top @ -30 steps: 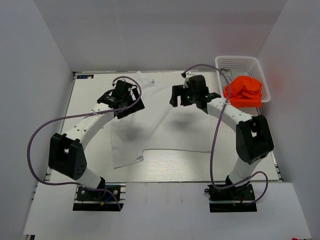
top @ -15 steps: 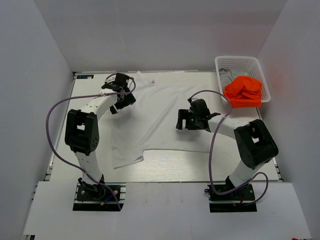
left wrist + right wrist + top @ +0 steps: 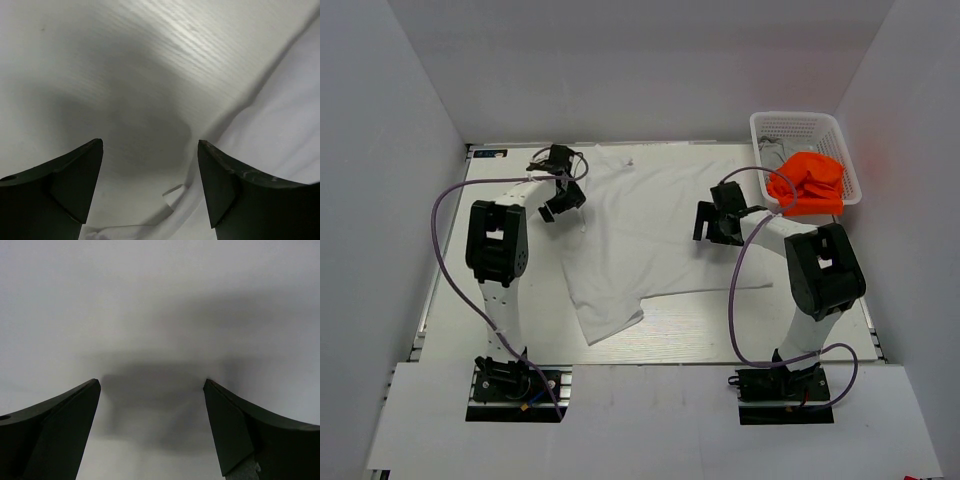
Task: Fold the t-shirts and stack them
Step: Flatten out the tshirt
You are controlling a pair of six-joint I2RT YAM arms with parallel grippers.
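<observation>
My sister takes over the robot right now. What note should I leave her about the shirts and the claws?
Left gripper: open, empty, above the table by the edge of the white t-shirt.
Right gripper: open, empty, above the white t-shirt.
White t-shirt: spread out on the table, unfolded.
Orange t-shirt: bunched in the basket, some grey cloth beside it.
Done: nothing folded or stacked.
To do: fold each shirt, then stack them.

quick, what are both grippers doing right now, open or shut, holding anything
left gripper: open, empty, over the table beside the white t-shirt
right gripper: open, empty, above the white t-shirt
</observation>
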